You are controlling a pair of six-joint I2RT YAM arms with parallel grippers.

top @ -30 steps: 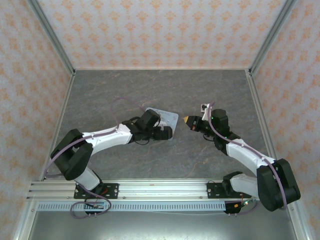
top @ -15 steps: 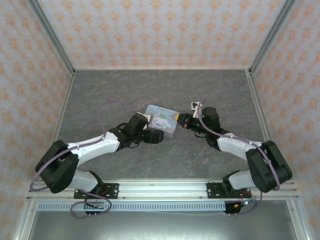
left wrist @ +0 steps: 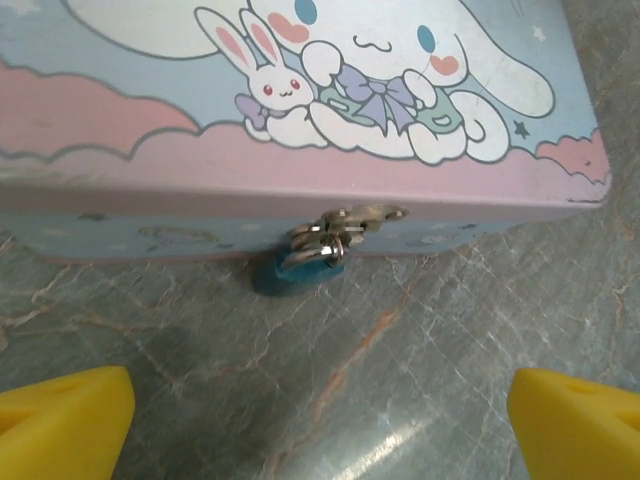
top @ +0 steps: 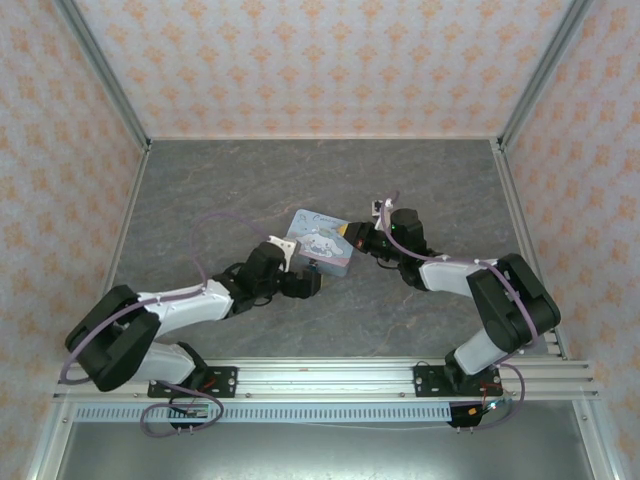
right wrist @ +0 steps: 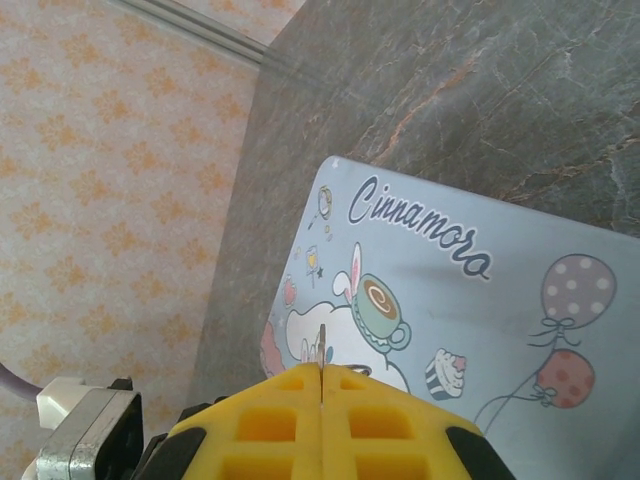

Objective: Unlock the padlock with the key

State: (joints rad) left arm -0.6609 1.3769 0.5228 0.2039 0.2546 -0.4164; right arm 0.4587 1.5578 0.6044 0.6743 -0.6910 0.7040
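Note:
The padlock point(left wrist: 288, 273), a tiny teal body on a thin silvery shackle, hangs from the metal hasp point(left wrist: 352, 217) on the front wall of the pale blue-and-pink cartoon tin point(left wrist: 300, 120) and rests on the table. My left gripper point(left wrist: 320, 440) faces it a short way off, open, with bare stone between its yellow fingertips point(left wrist: 62, 420). My right gripper point(right wrist: 322, 385) is shut on the key point(right wrist: 322, 348), whose thin blade sticks out above the tin's lid point(right wrist: 480, 300). From above, the left gripper point(top: 308, 280) is at the tin's point(top: 322, 238) near side and the right gripper point(top: 352, 235) at its right edge.
The grey marbled table point(top: 420, 180) is walled by patterned panels point(top: 320, 60) at the back and both sides. A metal rail point(top: 320, 378) runs along the near edge with the arm bases. Open floor lies behind and to both sides of the tin.
The left arm has drawn back off the tin toward its near side, uncovering the lid. The right arm has dropped and moved left, bringing the key up to the tin's right edge.

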